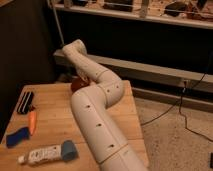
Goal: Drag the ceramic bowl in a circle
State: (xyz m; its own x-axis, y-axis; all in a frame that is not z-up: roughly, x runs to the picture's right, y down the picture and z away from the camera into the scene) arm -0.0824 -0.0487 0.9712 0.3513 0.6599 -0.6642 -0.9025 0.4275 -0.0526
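While the white arm reaches up and across the wooden counter from the lower right, its hand sits at the far edge, right at the ceramic bowl. Only a reddish-orange sliver of the bowl shows, tucked beneath the wrist near the back middle of the counter; the rest is hidden by the arm. The hand is closed, but whether it is gripping the rim I cannot tell, because the wrist covers it.

Off to the left, well apart from the bowl, lie a black ridged item, a carrot, a blue sponge-like piece, and near the front edge a white bottle on its side next to a blue cup.

My reading is that the dragging step is in hand, with the arm set on or against the bowl, though how much of the circle is done cannot be judged from here. The next move seems to call for a steady sideways sweep that curves round, keeping the bowl flat on the wood. The bowl lies close to the back edge, so the loop should bend inward toward the middle of the counter.
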